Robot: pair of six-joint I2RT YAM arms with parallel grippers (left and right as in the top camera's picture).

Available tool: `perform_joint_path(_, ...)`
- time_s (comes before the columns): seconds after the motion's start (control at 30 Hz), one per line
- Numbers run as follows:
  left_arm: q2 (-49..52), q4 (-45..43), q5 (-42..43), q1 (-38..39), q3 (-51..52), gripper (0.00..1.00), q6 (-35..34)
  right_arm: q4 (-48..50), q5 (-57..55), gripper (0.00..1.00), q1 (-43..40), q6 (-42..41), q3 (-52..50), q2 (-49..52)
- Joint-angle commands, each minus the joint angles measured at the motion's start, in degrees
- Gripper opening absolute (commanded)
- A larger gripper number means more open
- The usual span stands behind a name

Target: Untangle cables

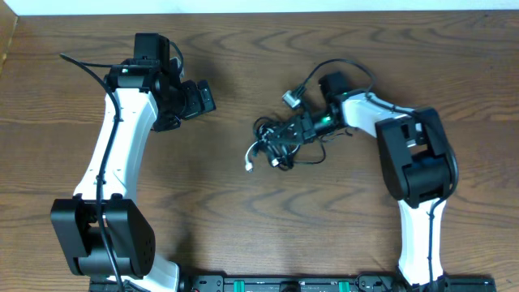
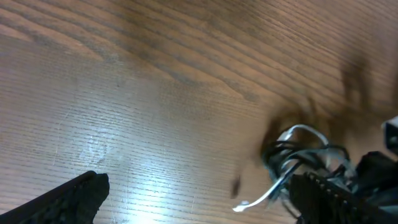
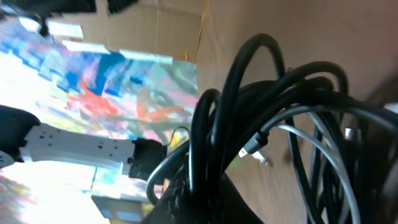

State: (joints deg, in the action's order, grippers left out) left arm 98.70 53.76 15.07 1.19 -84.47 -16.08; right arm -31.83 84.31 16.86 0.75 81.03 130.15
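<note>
A tangle of thin black cables (image 1: 280, 138) hangs from my right gripper above mid-table, with a short white cable (image 1: 251, 156) trailing out at its left and a silver plug (image 1: 290, 98) above it. My right gripper (image 1: 303, 126) is pushed into the tangle from the right. In the right wrist view black cables (image 3: 249, 112) loop tightly over its jaws (image 3: 205, 186), which look shut on them, and a pale cord (image 3: 311, 143) runs behind. My left gripper (image 1: 199, 97) hangs wide open, well left of the tangle, holding nothing. Its wrist view shows the white cable (image 2: 301, 132) and black loops (image 2: 287, 154) just beyond its right finger (image 2: 329, 196).
The wooden table (image 1: 203, 186) fills the overhead view, its far edge along the top. The right arm's own thicker black wire (image 1: 353, 69) arcs above the tangle. Both arm bases stand at the near edge.
</note>
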Motion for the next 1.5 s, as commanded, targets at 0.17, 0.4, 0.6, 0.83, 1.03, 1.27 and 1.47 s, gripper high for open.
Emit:
perform_joint_path(0.17, 0.3, 0.1, -0.4, -0.2, -0.1, 0.98, 0.4, 0.0, -5.4, 0.33, -8.3, -0.7, 0.2, 0.6)
perform_joint_path(0.4, 0.3, 0.2, -0.4, -0.2, -0.1, 0.98, 0.4, 1.1, -14.4, 0.44, -11.2, -4.1, 0.3, 0.6)
perform_joint_path(0.6, 0.3, 0.1, -0.4, -0.2, -0.1, 0.98, 0.4, 1.6, -14.3, 0.50, -15.2, -6.1, 0.7, -0.8)
perform_joint_path(0.83, 0.3, 0.2, -0.4, -0.2, -0.1, 0.98, 0.4, 0.8, -23.3, 0.46, -14.5, -6.5, 0.8, -9.4)
perform_joint_path(1.03, 0.3, 0.2, -0.4, -0.2, -0.1, 0.98, 0.4, 3.1, -26.5, 0.01, -10.6, -5.8, 0.8, -17.6)
perform_joint_path(1.27, 0.3, 0.2, -0.4, -0.2, -0.1, 0.98, 0.4, 4.0, -27.8, 0.01, -3.9, -6.1, 0.6, -20.0)
perform_joint_path(1.47, 0.3, 0.2, -0.4, -0.2, -0.1, 0.98, 0.4, -2.3, -46.6, 0.01, 2.5, -6.1, 0.6, -18.5)
